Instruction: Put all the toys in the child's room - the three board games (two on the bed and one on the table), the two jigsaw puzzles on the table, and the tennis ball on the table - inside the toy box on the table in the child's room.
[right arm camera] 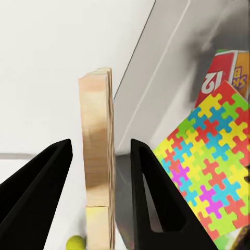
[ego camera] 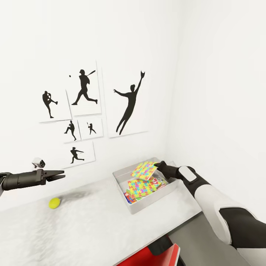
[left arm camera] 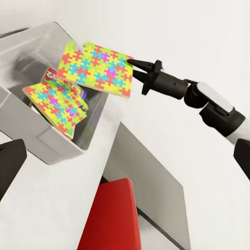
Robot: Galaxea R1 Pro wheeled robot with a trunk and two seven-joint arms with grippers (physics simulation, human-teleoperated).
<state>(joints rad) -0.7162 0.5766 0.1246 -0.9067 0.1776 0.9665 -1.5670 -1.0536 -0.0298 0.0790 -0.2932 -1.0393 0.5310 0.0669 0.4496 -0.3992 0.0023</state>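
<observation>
Head view: toy box [ego camera: 119, 176] with puzzle [ego camera: 141, 186] inside; right pincer [ego camera: 158, 165] apart astride second puzzle [ego camera: 144, 170].

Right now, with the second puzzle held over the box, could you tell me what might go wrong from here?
The jigsaw puzzle hangs tilted above the toy box, by one edge in the right gripper. In the right wrist view its fingers seem not to touch it, so it may slip or land propped on the rim. The tennis ball lies loose on the table; the left gripper could knock it rolling.

One jigsaw puzzle [ego camera: 141, 185] and board games in toy box [ego camera: 122, 175] — tennis ball [ego camera: 54, 203] on table [ego camera: 92, 221].
</observation>
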